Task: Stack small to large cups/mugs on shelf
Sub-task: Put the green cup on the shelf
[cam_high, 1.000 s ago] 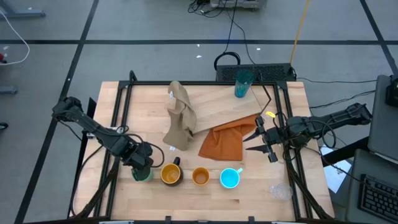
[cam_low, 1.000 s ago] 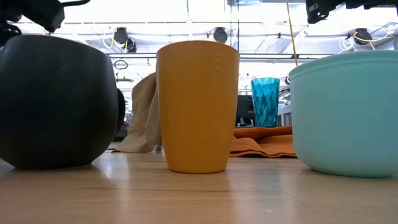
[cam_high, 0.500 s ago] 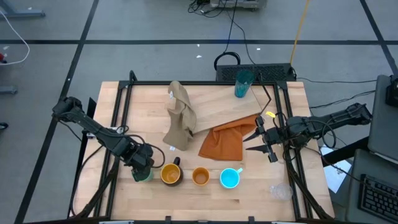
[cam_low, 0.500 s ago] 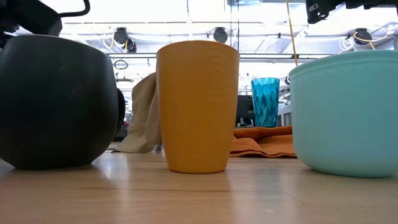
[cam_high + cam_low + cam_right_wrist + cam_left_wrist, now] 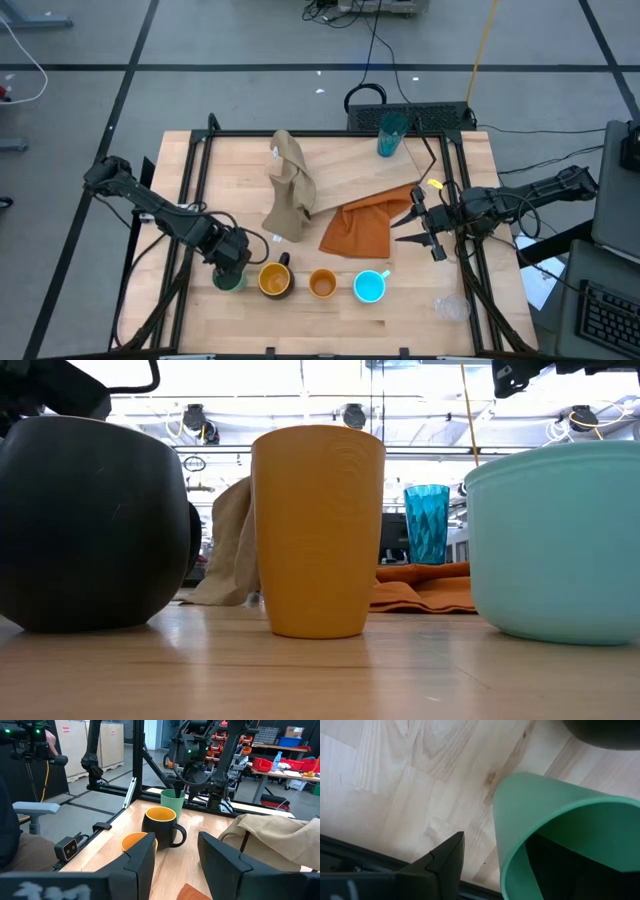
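Observation:
The light green cup [image 5: 228,282] stands upright at the left end of a row near the table's front edge, beside the yellow mug [image 5: 275,280], the orange cup [image 5: 322,284] and the cyan mug [image 5: 370,287]. My left gripper [image 5: 231,266] points down over the green cup [image 5: 545,815], open. One finger [image 5: 445,862] stands outside the cup's wall with a gap; the other is lost in the dark mouth. The teal tumbler [image 5: 392,133] stands at the far end of the shelf [image 5: 355,165]. The clear glass [image 5: 450,307] sits front right. My right gripper [image 5: 405,228] waits level, open.
A tan cloth [image 5: 290,190] is heaped on the shelf's left end. An orange cloth [image 5: 360,230] lies crumpled at the shelf's near edge. Black frame rails [image 5: 190,200] run along the table's left and right sides. Bare wood lies between the cloths and the row of cups.

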Controlling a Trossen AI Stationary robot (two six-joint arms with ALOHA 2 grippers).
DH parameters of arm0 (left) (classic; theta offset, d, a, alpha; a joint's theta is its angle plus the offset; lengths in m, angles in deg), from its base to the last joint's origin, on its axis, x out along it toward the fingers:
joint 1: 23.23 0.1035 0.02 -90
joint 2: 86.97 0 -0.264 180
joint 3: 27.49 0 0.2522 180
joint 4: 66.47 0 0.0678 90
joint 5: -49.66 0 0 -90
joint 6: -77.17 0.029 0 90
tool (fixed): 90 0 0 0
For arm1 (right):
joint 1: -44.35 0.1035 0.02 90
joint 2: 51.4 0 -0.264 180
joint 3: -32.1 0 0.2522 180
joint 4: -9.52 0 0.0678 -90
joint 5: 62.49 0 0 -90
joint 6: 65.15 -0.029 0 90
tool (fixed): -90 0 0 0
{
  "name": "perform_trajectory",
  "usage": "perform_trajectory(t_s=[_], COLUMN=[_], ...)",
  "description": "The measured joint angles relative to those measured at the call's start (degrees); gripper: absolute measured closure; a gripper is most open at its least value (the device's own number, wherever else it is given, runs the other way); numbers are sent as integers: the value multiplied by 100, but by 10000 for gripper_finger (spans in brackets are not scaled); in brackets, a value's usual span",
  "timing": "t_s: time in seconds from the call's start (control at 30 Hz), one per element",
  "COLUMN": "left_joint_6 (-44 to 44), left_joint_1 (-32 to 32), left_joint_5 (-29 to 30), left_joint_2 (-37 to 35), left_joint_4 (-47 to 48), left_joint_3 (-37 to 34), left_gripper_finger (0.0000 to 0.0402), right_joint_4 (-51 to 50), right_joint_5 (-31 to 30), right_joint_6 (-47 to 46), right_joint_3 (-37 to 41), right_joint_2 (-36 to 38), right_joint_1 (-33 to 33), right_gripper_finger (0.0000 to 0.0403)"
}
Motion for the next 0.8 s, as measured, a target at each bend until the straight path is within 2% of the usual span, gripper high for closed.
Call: perform_trajectory(t_s=[0.33,0.47,0.67,0.8], left_joint_6=[123,246,503,937], left_joint_1=[-2,-2,-2,-12], left_joint_5=[-7,-8,-268,-299], left_joint_2=[0,0,0,0], left_joint_4=[0,0,3,38], left_joint_3=[0,2,2,4], left_gripper_finger=[202,259,384,395], right_joint_4=[-1,2,-1,-1], right_joint_5=[0,0,0,0], right_joint_6=[0,0,0,0], right_joint_3=[0,0,0,0], right_joint_2=[1,1,1,1], right_joint_1=[0,0,1,0], right_gripper_finger=[261,261,261,261])
